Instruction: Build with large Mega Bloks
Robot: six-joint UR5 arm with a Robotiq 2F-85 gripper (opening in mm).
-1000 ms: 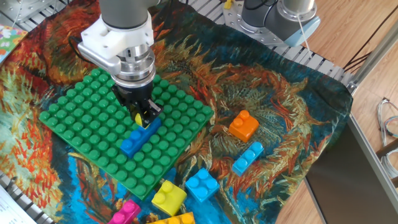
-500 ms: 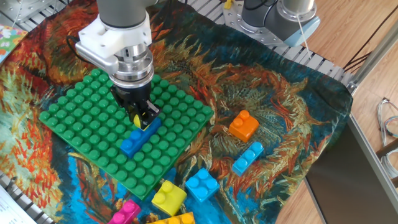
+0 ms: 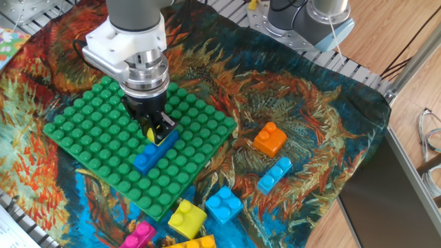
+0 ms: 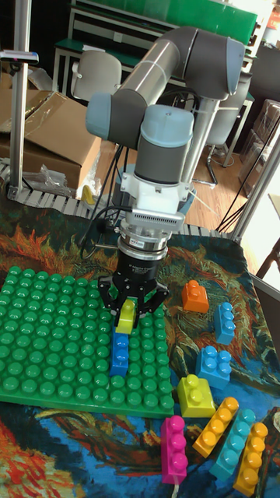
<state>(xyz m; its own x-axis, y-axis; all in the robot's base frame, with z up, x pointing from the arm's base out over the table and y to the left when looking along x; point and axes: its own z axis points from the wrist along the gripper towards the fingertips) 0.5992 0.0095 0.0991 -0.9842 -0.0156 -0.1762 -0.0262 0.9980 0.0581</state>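
On the green baseplate lies a long blue Mega Blok. My gripper points straight down over the blue brick's far end and is shut on a small yellow brick. The yellow brick sits slightly tilted just above the blue one; I cannot tell whether they touch. Loose bricks lie off the plate to the right: an orange one, a long light blue one and a short blue one.
Near the front edge lie a yellow brick, a pink brick and long orange and light blue bricks. A patterned cloth covers the table. My own base stands at the back.
The gripper, with the yellow brick in it, has shifted very slightly to the left. Nothing else has moved.
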